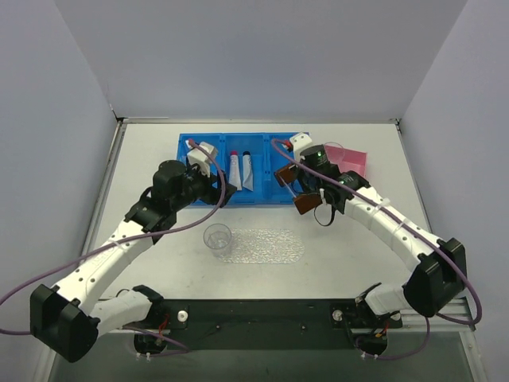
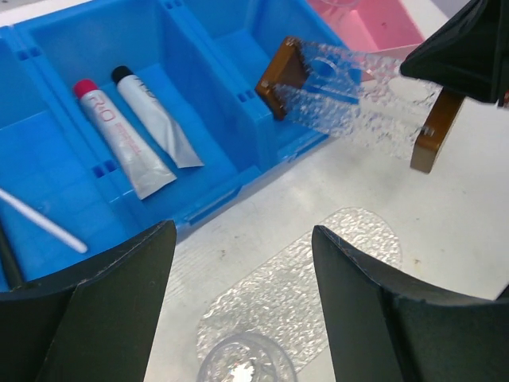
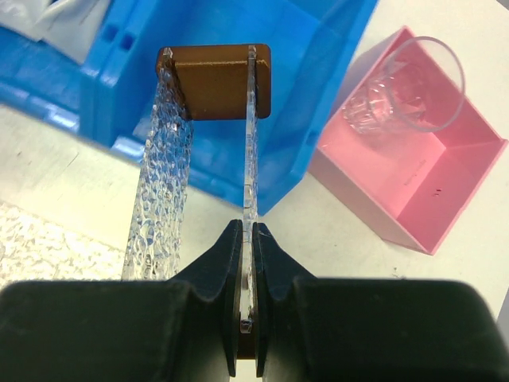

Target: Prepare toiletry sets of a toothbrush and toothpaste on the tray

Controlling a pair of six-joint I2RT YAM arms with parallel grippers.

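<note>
The clear glittery tray [image 1: 266,247] lies flat on the table; it also shows in the left wrist view [image 2: 318,270]. Two toothpaste tubes lie in the blue bin's [image 1: 262,199] middle compartment: a pink-capped one [image 2: 119,139] and a black-capped one [image 2: 155,119]. A white toothbrush [image 2: 40,220] and a black toothbrush [image 2: 6,255] lie in the left compartment. My left gripper [image 1: 205,171] is open and empty above the bin's front edge. My right gripper [image 3: 246,239] is shut on a clear textured holder with brown end pieces [image 3: 215,79], held above the bin's right end.
A clear cup [image 1: 217,237] stands at the tray's left end. A small pink box [image 1: 350,159] at the back right holds another clear cup [image 3: 406,87]. Grey walls close in the table on three sides.
</note>
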